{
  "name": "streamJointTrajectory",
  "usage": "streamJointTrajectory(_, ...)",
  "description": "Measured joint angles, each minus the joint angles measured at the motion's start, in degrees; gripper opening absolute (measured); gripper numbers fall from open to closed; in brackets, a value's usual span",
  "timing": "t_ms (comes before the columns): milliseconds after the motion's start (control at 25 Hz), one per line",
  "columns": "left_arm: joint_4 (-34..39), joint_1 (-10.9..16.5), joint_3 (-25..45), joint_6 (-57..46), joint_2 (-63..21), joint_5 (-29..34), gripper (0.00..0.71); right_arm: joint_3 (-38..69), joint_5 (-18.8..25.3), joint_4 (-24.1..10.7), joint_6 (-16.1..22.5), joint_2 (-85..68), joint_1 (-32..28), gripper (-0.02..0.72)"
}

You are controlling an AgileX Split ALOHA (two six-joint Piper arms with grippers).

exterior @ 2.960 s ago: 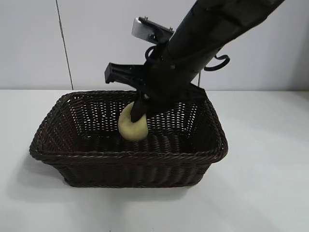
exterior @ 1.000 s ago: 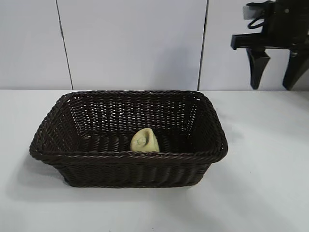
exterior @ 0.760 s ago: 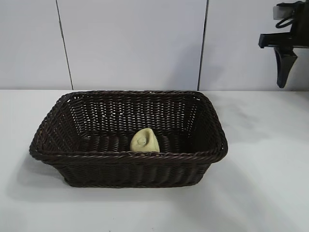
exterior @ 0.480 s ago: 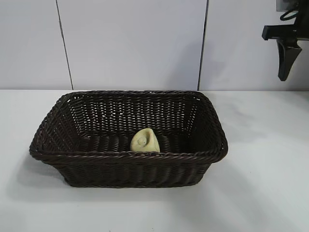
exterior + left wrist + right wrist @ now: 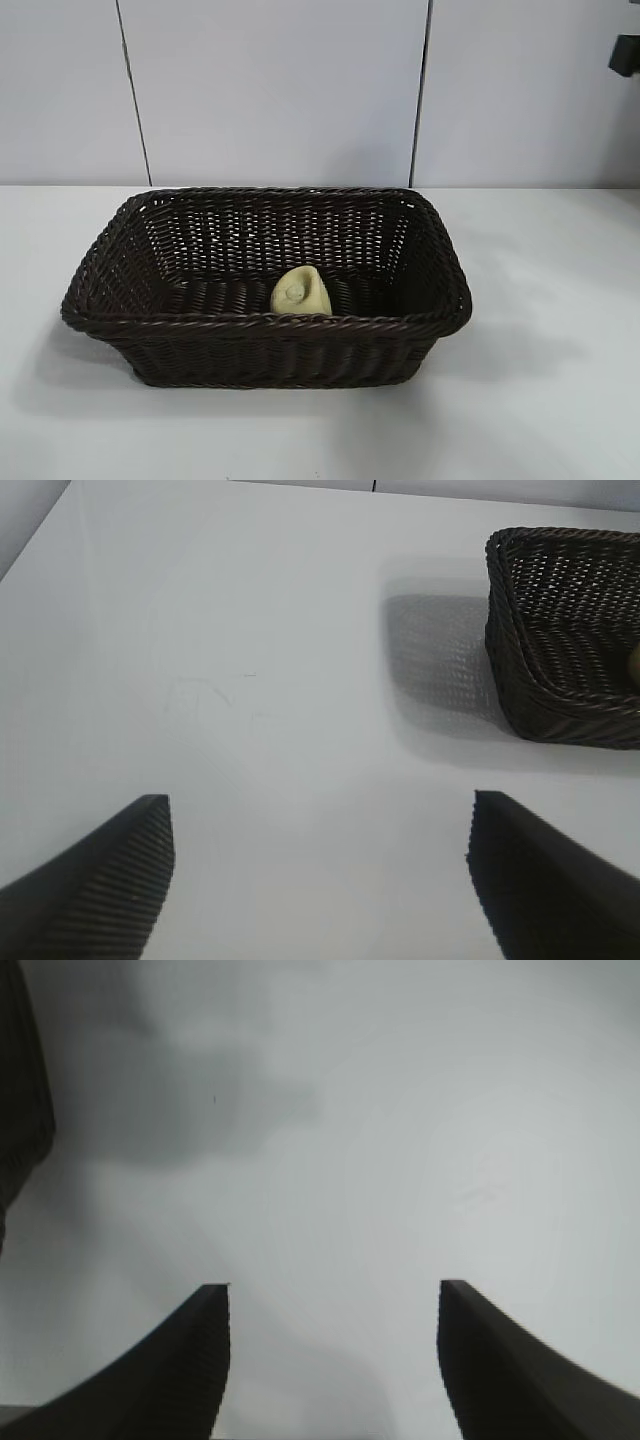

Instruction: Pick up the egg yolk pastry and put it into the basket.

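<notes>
The egg yolk pastry [image 5: 300,292], a small pale yellow bun, lies inside the dark brown wicker basket [image 5: 420,300], near its front wall. No gripper touches it. My right gripper [image 5: 333,1285] is open and empty above bare white table; in the exterior view only a dark corner of that arm [image 5: 626,55] shows at the top right edge. My left gripper [image 5: 320,798] is open and empty over bare table, away from the basket's corner [image 5: 560,690]. A sliver of the pastry [image 5: 635,663] shows at the edge of the left wrist view.
The white table [image 5: 540,380] runs all round the basket. A pale panelled wall [image 5: 280,90] stands behind it. The basket throws a shadow on the table in the left wrist view [image 5: 440,650].
My right gripper let go of the pastry in the basket, then rose and drew off to the right, almost out of the exterior view. The pastry and basket have stayed still.
</notes>
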Motion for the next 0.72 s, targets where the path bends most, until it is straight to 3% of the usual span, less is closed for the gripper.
streamJointTrajectory(320, 0.0, 0.0, 0.0, 0.0, 0.0, 0.0, 0.587, 17.9, -0.9, 0.0, -0.3, -16.5, 0.0, 0.445)
streamJointTrajectory(720, 0.0, 0.0, 0.0, 0.0, 0.0, 0.0, 0.587, 37.5, -8.1, 0.5, -0.3, -40.5, 0.0, 0.445)
